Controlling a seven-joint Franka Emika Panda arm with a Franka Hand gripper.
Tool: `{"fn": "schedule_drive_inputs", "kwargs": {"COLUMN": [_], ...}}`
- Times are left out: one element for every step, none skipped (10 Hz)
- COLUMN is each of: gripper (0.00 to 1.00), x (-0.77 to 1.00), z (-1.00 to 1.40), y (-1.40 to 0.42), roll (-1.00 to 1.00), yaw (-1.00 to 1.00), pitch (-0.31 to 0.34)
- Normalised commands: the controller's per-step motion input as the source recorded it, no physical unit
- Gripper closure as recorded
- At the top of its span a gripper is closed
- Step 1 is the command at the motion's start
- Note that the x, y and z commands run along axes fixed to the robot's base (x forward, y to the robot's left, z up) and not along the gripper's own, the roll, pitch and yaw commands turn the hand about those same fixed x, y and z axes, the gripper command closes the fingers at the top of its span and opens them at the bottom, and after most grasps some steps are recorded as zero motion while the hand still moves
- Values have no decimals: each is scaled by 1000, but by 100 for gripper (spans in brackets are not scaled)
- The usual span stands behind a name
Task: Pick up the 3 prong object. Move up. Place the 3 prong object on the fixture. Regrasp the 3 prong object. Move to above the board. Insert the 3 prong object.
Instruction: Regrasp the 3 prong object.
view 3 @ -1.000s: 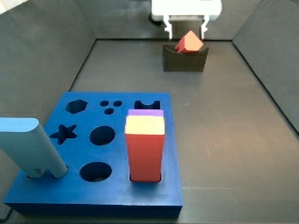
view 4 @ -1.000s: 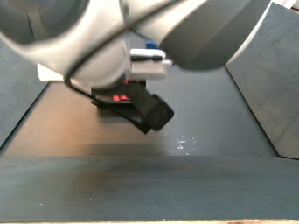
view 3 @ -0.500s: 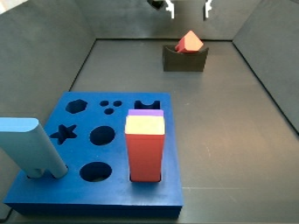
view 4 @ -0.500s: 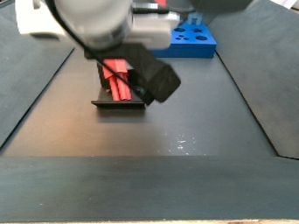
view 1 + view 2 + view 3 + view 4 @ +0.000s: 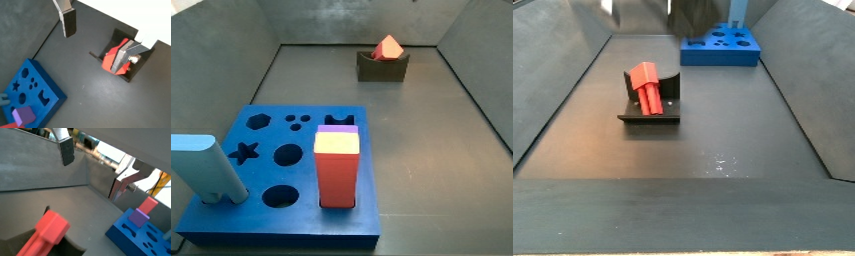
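Note:
The salmon-red 3 prong object [image 5: 388,47] stands tilted in the notch of the dark fixture [image 5: 382,68] at the far end of the floor, also clear in a side view [image 5: 645,85] on the fixture [image 5: 651,108]. My gripper [image 5: 95,39] hangs high above it, open and empty, one finger [image 5: 67,21] well apart from the other. Both wrist views look down on the 3 prong object [image 5: 110,59] [image 5: 47,230]. The blue board [image 5: 285,165] lies at the near end. The gripper is above the frame in one side view and only shows at the top edge in the other [image 5: 649,10].
A tall red block and a purple block stand in the board, and a light blue block [image 5: 209,168] stands at its corner. Grey walls [image 5: 251,90] close in the floor on all sides.
The gripper has risen straight up, leaving one side view's frame. The 3 prong object stays in the fixture.

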Motion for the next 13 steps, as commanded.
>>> {"fn": "schedule_drive_inputs", "kwargs": {"gripper": [0, 0, 0, 0, 0, 0, 0, 0, 0, 0, 0, 0, 0], "x": [-39, -20, -28, -28, -23, -26, -22, -16, -7, -3, -7, -2, 10], "z": [108, 56, 56, 35, 17, 11, 12, 9, 7, 9, 7, 10, 10], "y": [-499, -303, -52, -28, -46, -37, -23, -24, -20, -20, -19, -19, -20], "roll": [1000, 1000, 1000, 1000, 1000, 1000, 1000, 1000, 1000, 1000, 1000, 1000, 1000], "yaw": [18, 17, 17, 16, 17, 17, 19, 19, 21, 22, 25, 27, 29], "pitch": [72, 72, 71, 69, 65, 61, 55, 51, 47, 46, 50, 55, 60]}}
